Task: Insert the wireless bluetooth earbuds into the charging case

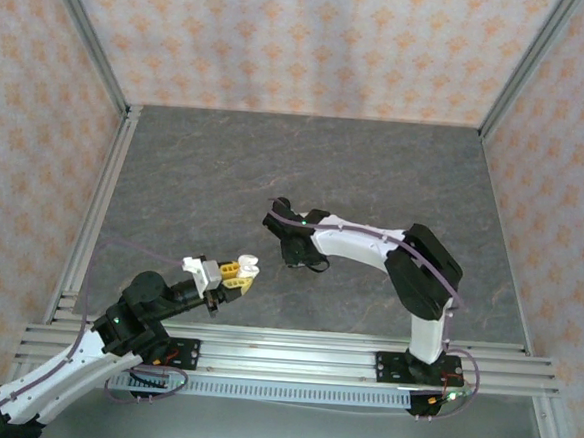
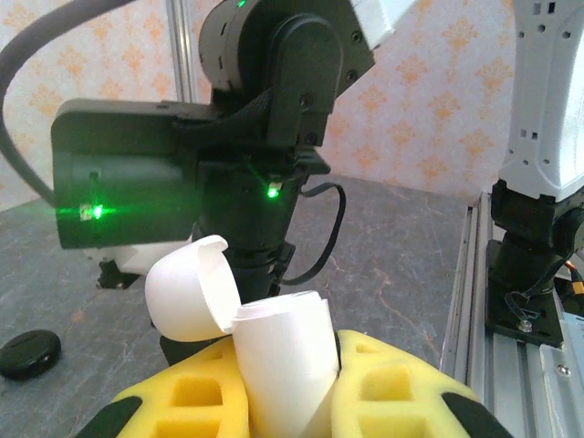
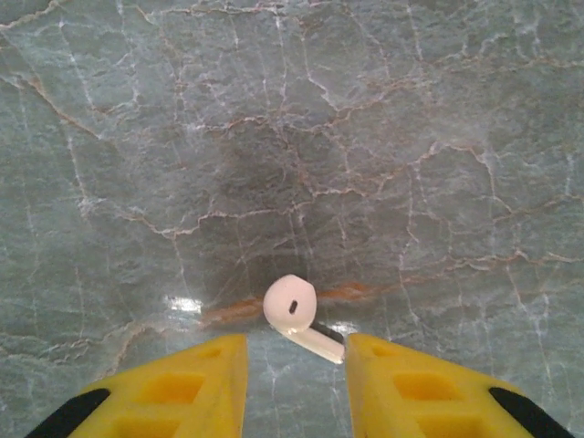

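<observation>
Right wrist: white short-stemmed earbud on table inside parted right claw, ungripped; left claw clamps open white case.

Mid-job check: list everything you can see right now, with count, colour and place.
white charging case: one, white, lid open, held between the left fingers
white earbud: one, white, lying on the table between the right fingers
black rounded object: one, black, on the table, at the left wrist view's left edge
table: one, grey marbled, under everything
walls: three, pale with orange pattern, around the table
left fingers: two, yellow, shut on the case
right fingers: two, yellow, apart, flanking the earbud
</observation>
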You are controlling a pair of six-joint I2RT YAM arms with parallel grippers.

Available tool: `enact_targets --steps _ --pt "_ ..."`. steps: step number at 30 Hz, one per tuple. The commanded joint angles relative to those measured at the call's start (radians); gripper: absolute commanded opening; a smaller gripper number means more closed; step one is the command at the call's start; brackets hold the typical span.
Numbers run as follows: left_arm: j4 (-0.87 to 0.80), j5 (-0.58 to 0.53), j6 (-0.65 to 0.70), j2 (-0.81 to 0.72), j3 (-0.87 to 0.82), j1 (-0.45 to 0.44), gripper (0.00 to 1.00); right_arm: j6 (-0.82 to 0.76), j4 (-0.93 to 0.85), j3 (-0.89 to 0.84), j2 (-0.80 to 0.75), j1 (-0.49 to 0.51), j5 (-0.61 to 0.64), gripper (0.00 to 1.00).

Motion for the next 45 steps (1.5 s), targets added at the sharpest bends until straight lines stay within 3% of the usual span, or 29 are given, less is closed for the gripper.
enact_targets --steps 1,13,26,36,45 --pt "0.054 0.025 0.021 -0.022 -0.014 -0.011 0.00 -0.022 -0.035 0.038 0.033 0.007 0.040 0.34" --pt "0.031 0.012 -0.009 -0.065 -0.027 -0.011 0.00 -0.046 -0.042 0.067 0.094 0.005 0.045 0.33" --pt "0.061 0.018 -0.052 -0.063 -0.028 -0.011 0.00 -0.036 -0.044 0.045 0.072 -0.011 -0.017 0.19" --pt "0.201 0.014 -0.049 0.007 -0.029 -0.013 0.00 0.060 0.065 -0.091 -0.243 -0.067 -0.129 0.17" --pt "0.504 0.012 0.092 0.316 0.025 -0.024 0.00 0.185 0.127 -0.163 -0.613 -0.106 -0.216 0.17"
